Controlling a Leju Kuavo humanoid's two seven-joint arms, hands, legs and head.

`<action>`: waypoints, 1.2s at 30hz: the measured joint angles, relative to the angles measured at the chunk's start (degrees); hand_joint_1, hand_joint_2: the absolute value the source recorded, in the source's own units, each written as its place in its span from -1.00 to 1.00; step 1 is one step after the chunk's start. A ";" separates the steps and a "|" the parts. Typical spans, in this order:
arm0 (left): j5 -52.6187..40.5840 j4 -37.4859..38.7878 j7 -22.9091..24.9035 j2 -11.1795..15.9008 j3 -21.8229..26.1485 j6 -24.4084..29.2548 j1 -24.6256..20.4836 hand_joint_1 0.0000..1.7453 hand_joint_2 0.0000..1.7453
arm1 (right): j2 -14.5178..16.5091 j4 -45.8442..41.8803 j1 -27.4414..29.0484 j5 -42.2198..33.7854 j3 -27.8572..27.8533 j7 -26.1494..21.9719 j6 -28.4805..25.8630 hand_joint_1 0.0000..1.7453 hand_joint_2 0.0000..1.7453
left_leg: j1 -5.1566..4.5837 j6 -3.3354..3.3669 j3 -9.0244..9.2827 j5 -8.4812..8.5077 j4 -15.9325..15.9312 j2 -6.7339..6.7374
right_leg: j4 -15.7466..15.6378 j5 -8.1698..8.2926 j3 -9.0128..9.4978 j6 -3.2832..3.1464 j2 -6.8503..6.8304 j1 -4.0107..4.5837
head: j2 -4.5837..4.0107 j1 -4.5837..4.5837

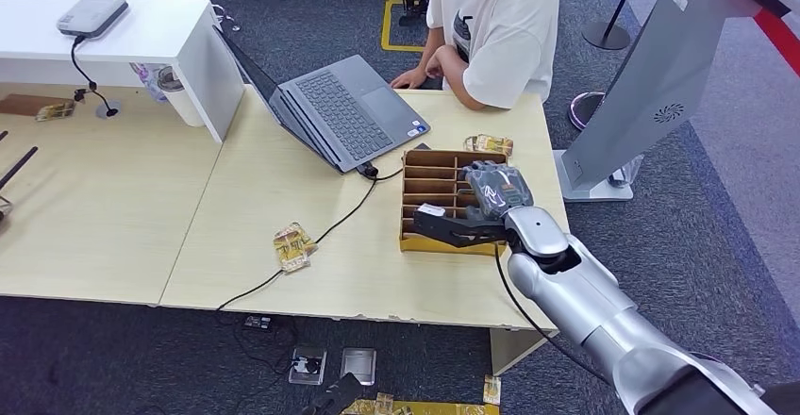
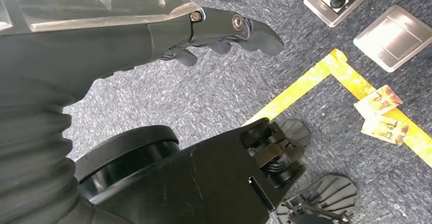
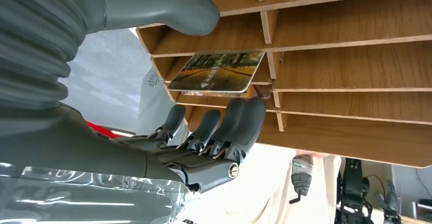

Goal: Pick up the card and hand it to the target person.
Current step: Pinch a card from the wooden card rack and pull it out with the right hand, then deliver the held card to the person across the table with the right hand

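On your far left a white raised shelf (image 1: pixel 141 28) carries a grey device (image 1: pixel 91 14) with a black cord. Next, an open grey laptop (image 1: pixel 344 113) sits on the pale wooden table (image 1: pixel 123 207), and a small stack of loose cards (image 1: pixel 293 246) lies near the table's front edge beside a black cable (image 1: pixel 330 226). Behind the table a person in a white shirt (image 1: pixel 500 28) leans on its far edge. Right of the laptop sits a brown slotted box (image 1: pixel 429 184).

Your right hand (image 1: pixel 476 209) is over the box's right side. In the right wrist view the card (image 3: pixel 216 72), printed with a tree-lined road, lies in one compartment. The fingers (image 3: pixel 239 124) are spread just beside it and the thumb is apart on the other side; the hand holds nothing.

Your left hand (image 2: pixel 219 30) hangs over grey carpet, fingers open and extended, with nothing in it. More cards (image 2: pixel 382 114) lie on the floor by yellow tape (image 2: pixel 316 81).
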 joint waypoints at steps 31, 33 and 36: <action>-0.62 0.00 -0.87 0.00 -0.05 -0.44 -0.44 -1.00 1.00 | -1.17 -1.30 -0.10 1.47 -0.57 -1.16 -3.76 1.00 1.00 | 0.00 0.00 0.01 0.00 0.00 0.00 | 0.00 0.00 0.00 0.00 0.01 0.00 | 0.00 -0.01; -0.62 0.00 -0.96 0.00 -0.03 -0.43 -0.45 -1.00 1.00 | -1.37 -2.18 -0.13 1.89 -0.91 -0.98 -6.08 1.00 1.00 | 0.00 0.00 0.01 0.00 0.00 0.00 | 0.00 0.00 0.00 0.00 0.01 0.00 | 0.00 0.01; -0.62 0.00 -1.17 0.00 0.02 -0.36 -0.43 -1.00 1.00 | -1.62 -4.13 -0.39 2.49 -1.86 -0.35 -11.46 1.00 1.00 | 0.00 0.00 0.01 0.00 0.00 0.00 | 0.00 0.00 0.00 0.00 0.01 0.00 | 0.00 0.01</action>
